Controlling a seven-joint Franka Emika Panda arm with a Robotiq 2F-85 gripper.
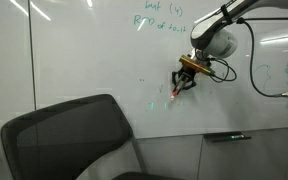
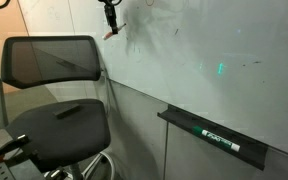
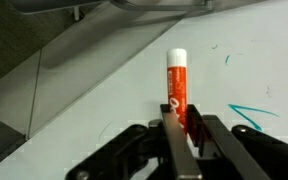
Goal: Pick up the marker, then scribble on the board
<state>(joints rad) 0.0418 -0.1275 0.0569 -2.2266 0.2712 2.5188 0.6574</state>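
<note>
My gripper (image 1: 182, 82) is shut on the marker (image 3: 175, 85), a short red stick with a white end. In the wrist view the marker sticks out from between the fingers (image 3: 180, 128) and points at the board (image 3: 244, 60). In an exterior view the marker's reddish tip (image 1: 174, 93) is at or very near the white board (image 1: 84, 50), close to faint green marks. In an exterior view the gripper (image 2: 110, 20) is high up against the board (image 2: 214, 50), with the marker (image 2: 109, 35) below it.
A black mesh chair (image 1: 69, 140) stands in front of the board and also shows in an exterior view (image 2: 54, 100). A dark tray (image 2: 212, 135) under the board holds a dark pen-like stick (image 2: 222, 140). Green handwriting (image 1: 159, 20) is on the board.
</note>
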